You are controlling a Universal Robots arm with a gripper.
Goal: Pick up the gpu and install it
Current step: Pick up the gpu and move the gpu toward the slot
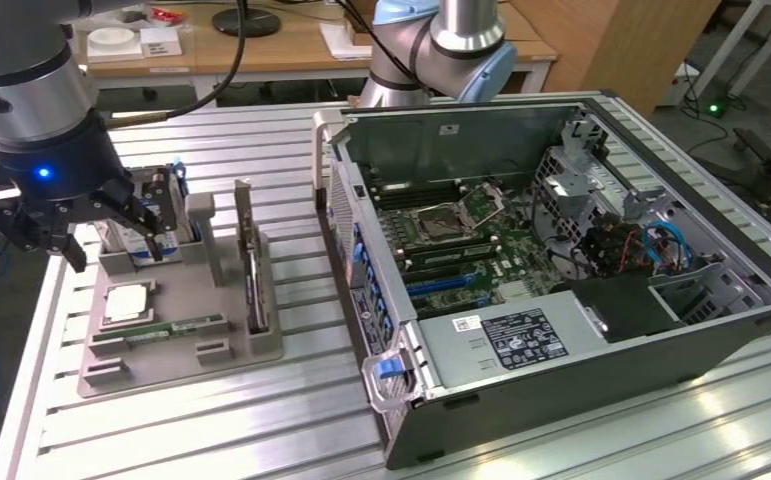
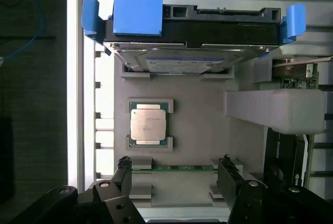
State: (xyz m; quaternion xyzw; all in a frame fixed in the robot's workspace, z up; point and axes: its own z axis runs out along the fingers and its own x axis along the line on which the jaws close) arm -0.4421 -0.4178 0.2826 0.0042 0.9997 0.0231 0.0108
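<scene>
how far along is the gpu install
Nothing looks done yet: the gpu stands in its slot on the grey tray. The pincer is open and empty above the tray, short of the card. Pickup and seating in the open computer case remain.

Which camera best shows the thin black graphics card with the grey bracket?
Exterior view: the gpu stands on edge in the grey holder, full length visible. Wrist view catches part of its black face.
</scene>
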